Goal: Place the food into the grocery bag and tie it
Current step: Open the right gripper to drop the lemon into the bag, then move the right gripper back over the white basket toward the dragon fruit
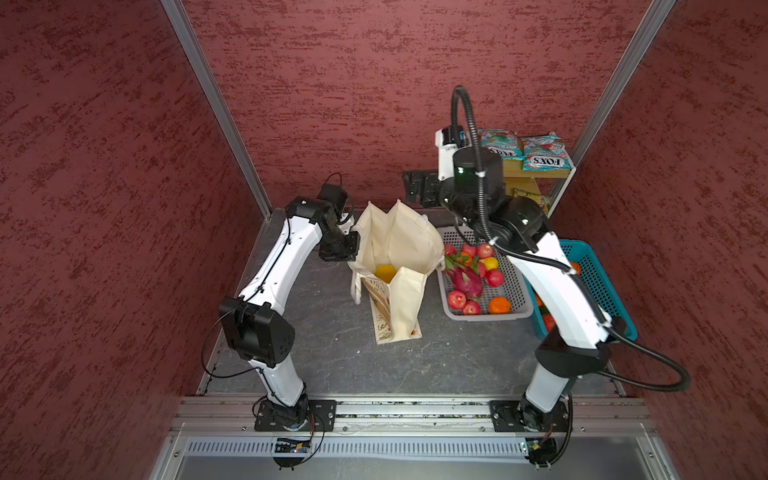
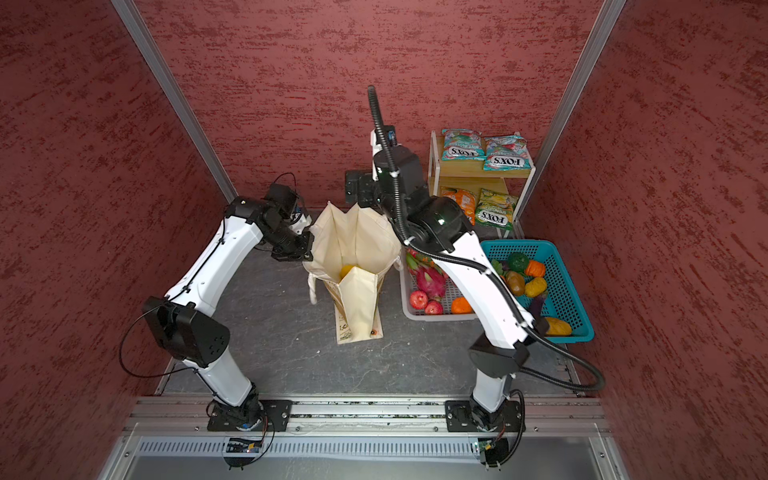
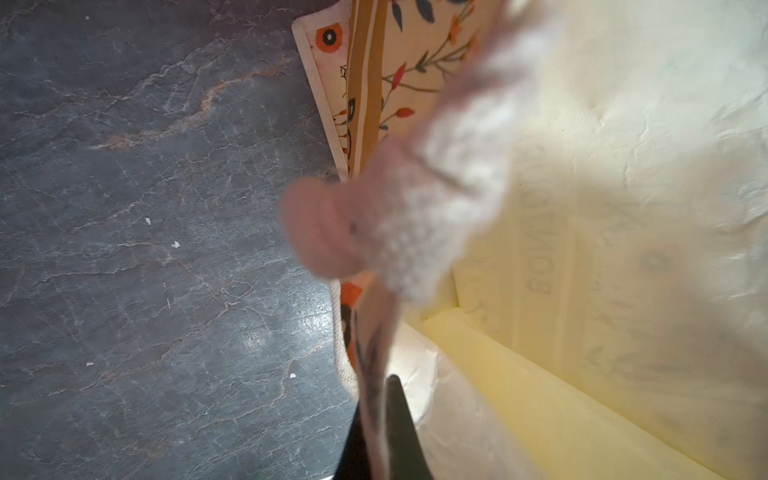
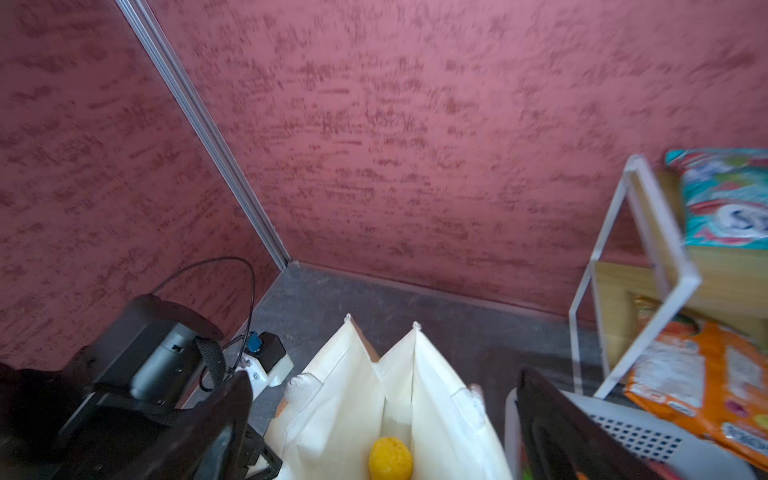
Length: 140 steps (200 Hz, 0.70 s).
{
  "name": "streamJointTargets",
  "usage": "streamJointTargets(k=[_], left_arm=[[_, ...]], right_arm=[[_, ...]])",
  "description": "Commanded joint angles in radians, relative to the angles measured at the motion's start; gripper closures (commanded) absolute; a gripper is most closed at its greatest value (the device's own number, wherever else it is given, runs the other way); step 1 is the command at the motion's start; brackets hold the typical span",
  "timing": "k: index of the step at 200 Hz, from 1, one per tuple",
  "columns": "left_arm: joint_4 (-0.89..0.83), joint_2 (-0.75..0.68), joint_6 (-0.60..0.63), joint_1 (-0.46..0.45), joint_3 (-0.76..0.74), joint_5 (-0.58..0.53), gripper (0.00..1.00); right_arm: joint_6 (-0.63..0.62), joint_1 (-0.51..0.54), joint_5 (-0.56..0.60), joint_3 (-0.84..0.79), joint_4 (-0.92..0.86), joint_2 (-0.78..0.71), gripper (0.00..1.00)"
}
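Observation:
The cream grocery bag stands open mid-table, and a yellow fruit lies at its bottom. My left gripper is shut on the bag's left rim, with cloth pinched between its fingers. My right gripper hangs open and empty above the bag's far side. The pink dragon fruit lies in the grey basket. A dark green vegetable sits in the blue basket. Two teal FOX'S packets lie on the shelf top.
The grey basket right of the bag also holds red apples and oranges. The blue basket lies beyond it, under my right arm. A white-framed shelf at the back right carries orange and yellow-green packets on its lower level.

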Motion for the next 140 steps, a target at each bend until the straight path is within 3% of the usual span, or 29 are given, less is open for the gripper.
streamJointTargets(k=[1, 29, 77, 112, 140], left_arm=[[0.019, -0.03, -0.002, 0.003, -0.015, 0.0, 1.0], [0.026, -0.042, 0.001, 0.003, -0.033, 0.002, 1.0], [0.029, -0.049, 0.007, 0.003, -0.042, 0.003, 1.0], [0.027, -0.047, 0.013, 0.003, -0.031, -0.004, 1.0], [0.029, -0.047, 0.014, 0.003, -0.028, -0.012, 1.0]], right_arm=[[-0.185, -0.006, 0.062, -0.218, 0.131, -0.073, 0.02], [-0.26, -0.058, 0.053, -0.488, 0.187, -0.241, 0.02], [-0.176, -0.209, -0.036, -0.892, 0.187, -0.499, 0.03], [-0.072, -0.281, -0.099, -1.098, 0.117, -0.578, 0.03], [-0.026, -0.324, -0.187, -1.197, 0.091, -0.553, 0.03]])
